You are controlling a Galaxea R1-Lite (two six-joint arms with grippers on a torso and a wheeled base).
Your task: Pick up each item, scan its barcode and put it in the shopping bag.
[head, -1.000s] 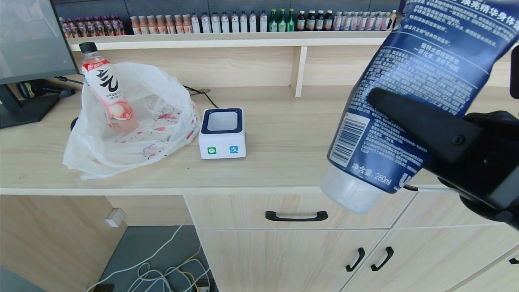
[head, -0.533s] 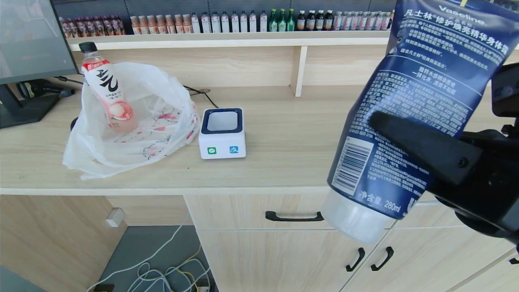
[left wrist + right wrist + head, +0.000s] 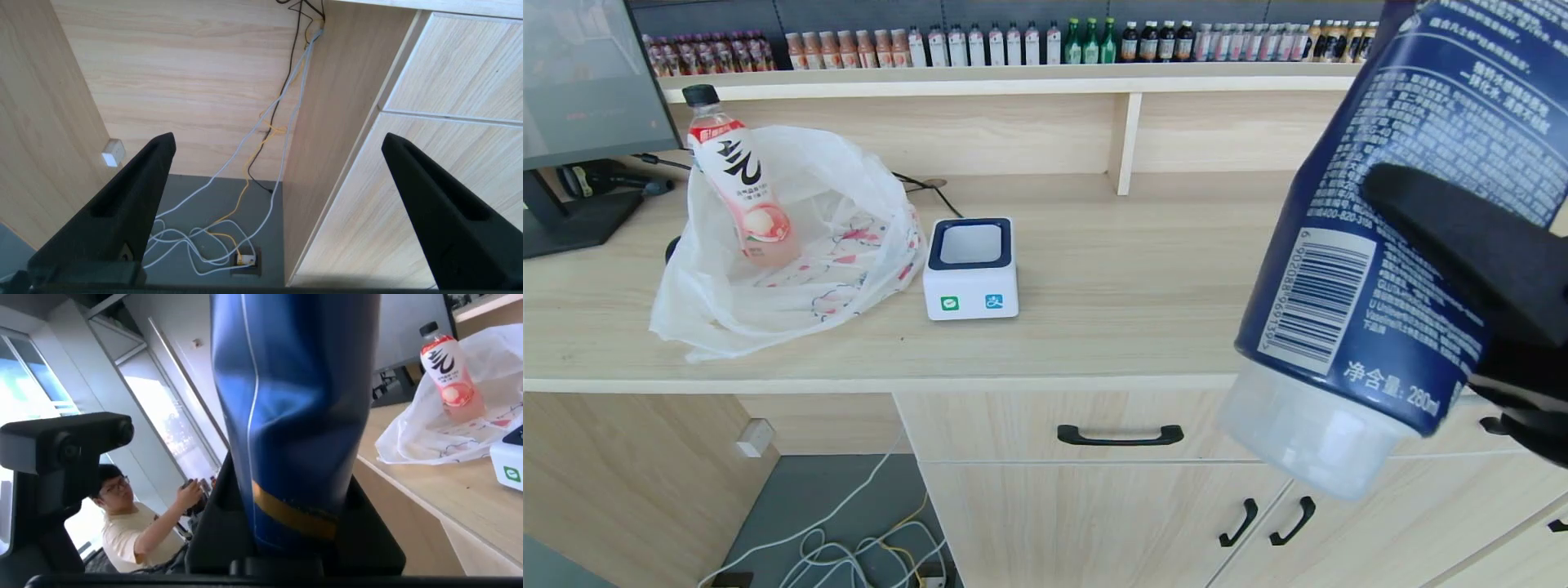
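Now right jaws clamp the blue lotion tube (image 3: 1327,286), cap down, while left jaws stand apart.

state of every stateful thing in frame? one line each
blue tube: held tilted, cap down, barcode showing in head view
right claw: shut on blue tube
left claw: open, empty
shopping bag: open, on counter
drink bottle: capped, nearly upright in shopping bag
scanner: window up, uncovered

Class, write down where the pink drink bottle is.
In the head view, the pink drink bottle stands in the shopping bag on the left of the counter, with the scanner box to the bag's right.
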